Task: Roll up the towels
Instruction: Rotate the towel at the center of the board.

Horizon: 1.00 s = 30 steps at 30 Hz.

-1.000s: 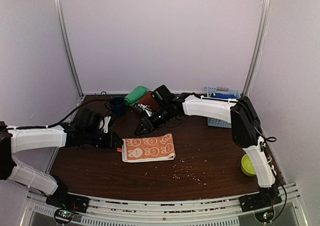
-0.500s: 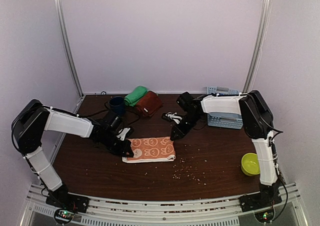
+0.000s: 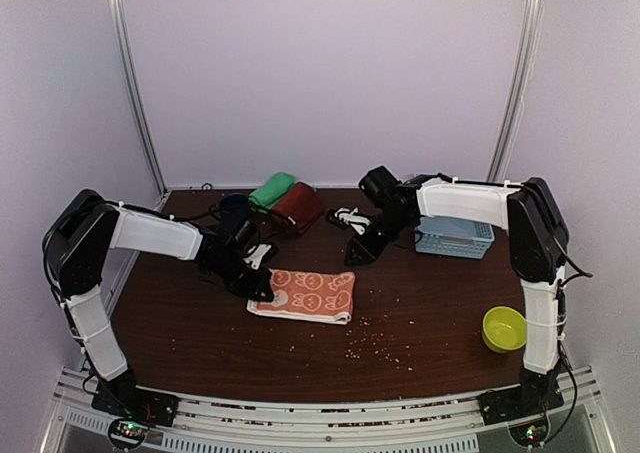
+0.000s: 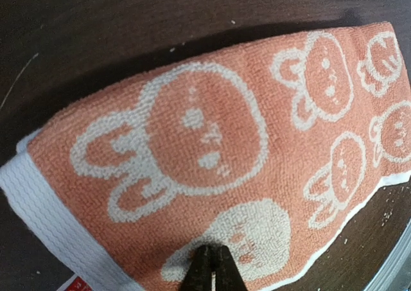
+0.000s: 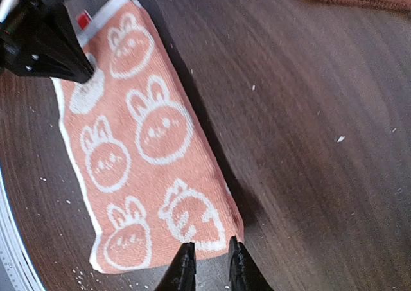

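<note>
The orange towel with white bunny print (image 3: 308, 295) lies flat and folded in the middle of the table, slightly skewed. My left gripper (image 3: 264, 293) is shut, its tips pressing down on the towel's left end (image 4: 212, 130). It also shows in the right wrist view (image 5: 82, 78). My right gripper (image 3: 357, 257) is narrowly open and empty, hovering just over the towel's far right corner (image 5: 141, 149). The green towel (image 3: 272, 190) and the dark maroon towel (image 3: 298, 207) lie rolled at the back. No royal blue towel shows.
A navy mug (image 3: 234, 207) stands behind my left arm. A pale blue basket (image 3: 452, 237) is at the back right. A yellow-green bowl (image 3: 503, 328) sits near the right edge. Crumbs dot the front.
My left gripper moved right onto the towel's left end, and the towel shifted right and skewed. My right gripper swung away from the rolled towels toward the orange towel's far right corner.
</note>
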Available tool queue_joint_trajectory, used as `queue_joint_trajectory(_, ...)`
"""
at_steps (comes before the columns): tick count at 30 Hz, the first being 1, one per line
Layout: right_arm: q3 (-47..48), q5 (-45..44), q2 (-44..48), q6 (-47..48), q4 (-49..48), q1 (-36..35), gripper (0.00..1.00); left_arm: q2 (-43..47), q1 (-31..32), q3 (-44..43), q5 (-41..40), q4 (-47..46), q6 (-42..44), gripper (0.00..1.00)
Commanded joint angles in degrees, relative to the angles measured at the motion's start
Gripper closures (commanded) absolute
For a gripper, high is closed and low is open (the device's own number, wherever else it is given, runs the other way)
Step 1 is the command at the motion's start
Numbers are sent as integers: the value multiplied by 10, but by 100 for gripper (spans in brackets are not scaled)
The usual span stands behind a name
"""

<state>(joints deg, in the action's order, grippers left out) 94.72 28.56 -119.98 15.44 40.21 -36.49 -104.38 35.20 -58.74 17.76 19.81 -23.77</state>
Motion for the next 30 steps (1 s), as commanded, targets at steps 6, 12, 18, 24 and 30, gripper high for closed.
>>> queue_joint_trajectory(6, 54, 21, -61, 24, -10, -1, 81, -67, -14, -72, -38, 15, 85, 93)
queue_joint_trajectory(12, 2, 17, -43, 38, -8, -1, 82, -119, -14, -126, -43, 5, 112, 93)
queue_joint_trajectory(18, -123, 49, 36, 47, 2, -13, 82, -157, -15, -175, -36, -50, 113, 93)
queue_joint_trajectory(24, -184, 162, 76, 61, 33, -75, 79, -174, -14, -220, 17, -108, 102, 90)
queue_joint_trajectory(30, -132, 211, 98, 72, 73, -30, 76, -46, -8, -130, 40, -166, 103, 80)
